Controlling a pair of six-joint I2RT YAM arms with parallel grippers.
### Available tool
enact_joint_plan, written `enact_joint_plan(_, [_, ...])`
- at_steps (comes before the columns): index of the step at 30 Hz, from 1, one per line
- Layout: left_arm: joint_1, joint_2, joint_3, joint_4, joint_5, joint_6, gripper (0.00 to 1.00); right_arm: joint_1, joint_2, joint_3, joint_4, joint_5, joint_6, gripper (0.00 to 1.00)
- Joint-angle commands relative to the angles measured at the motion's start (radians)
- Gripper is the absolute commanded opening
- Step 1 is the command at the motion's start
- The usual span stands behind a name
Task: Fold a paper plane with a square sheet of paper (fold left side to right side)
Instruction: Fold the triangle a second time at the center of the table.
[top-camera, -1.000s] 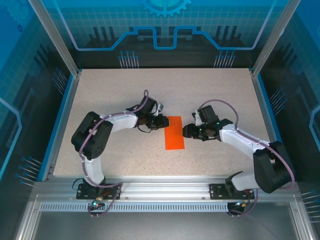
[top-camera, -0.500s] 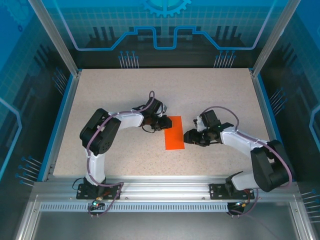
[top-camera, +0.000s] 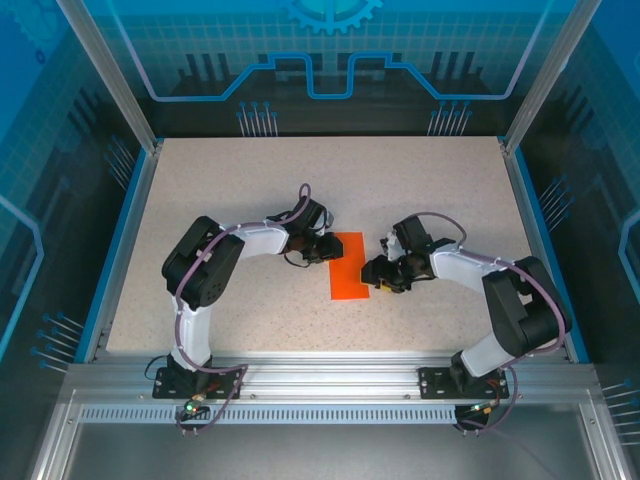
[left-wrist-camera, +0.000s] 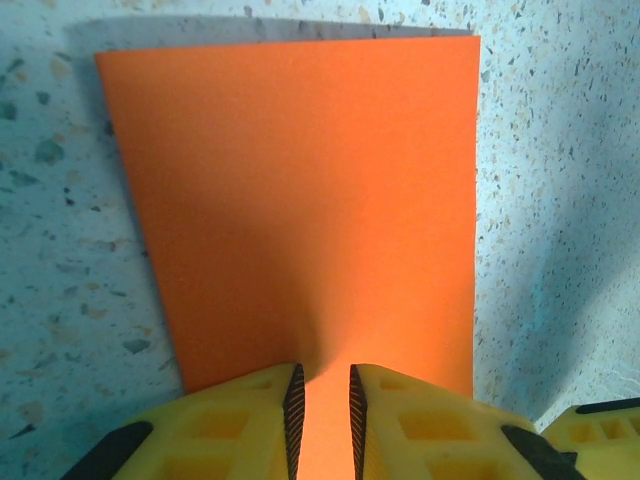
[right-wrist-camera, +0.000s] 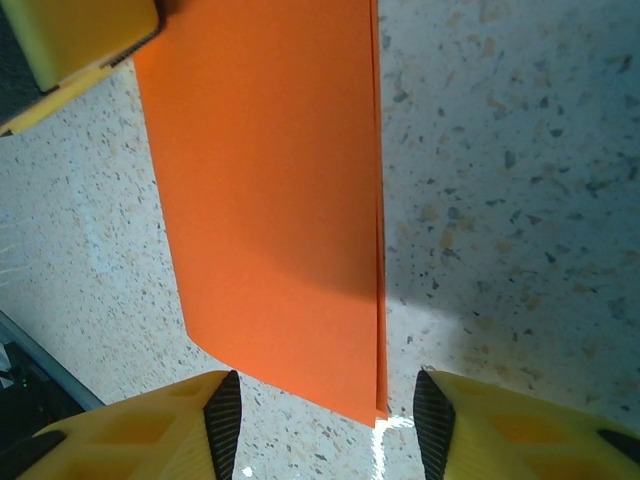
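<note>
My left pincer (left-wrist-camera: 322, 400) is almost closed, a slim gap over one edge of the square sheet of paper (left-wrist-camera: 300, 200), which lies folded into a narrow rectangle mid-tabletop (top-camera: 250, 180). My right pincer (right-wrist-camera: 325, 415) stands half open astride a corner, gripping nothing.

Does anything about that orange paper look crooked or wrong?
Slightly: the folded orange paper shows a thin sliver of its lower layer along one long edge, so the halves seem not quite aligned.

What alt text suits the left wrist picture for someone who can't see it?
An orange paper rectangle lies on a speckled table. The yellow fingers of the left gripper, narrowly apart, sit at the paper's near edge.
</note>
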Motion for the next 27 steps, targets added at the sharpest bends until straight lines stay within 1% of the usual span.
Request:
enact_joint_plan(1, [-0.013,0.041,-0.008,-0.024,-0.017,0.03,0.23,-0.005,0.029,0.033,0.004,-0.04,0.019,0.51])
enact_joint_plan(22, [-0.017,0.048,-0.007,-0.016,-0.008,0.025,0.23,0.048,0.126,0.089,-0.002,-0.021,0.038,0.5])
enact_joint_plan(27, [-0.016,0.04,-0.011,-0.004,0.006,0.023,0.23,0.048,0.11,0.072,0.07,-0.059,0.061,0.5])
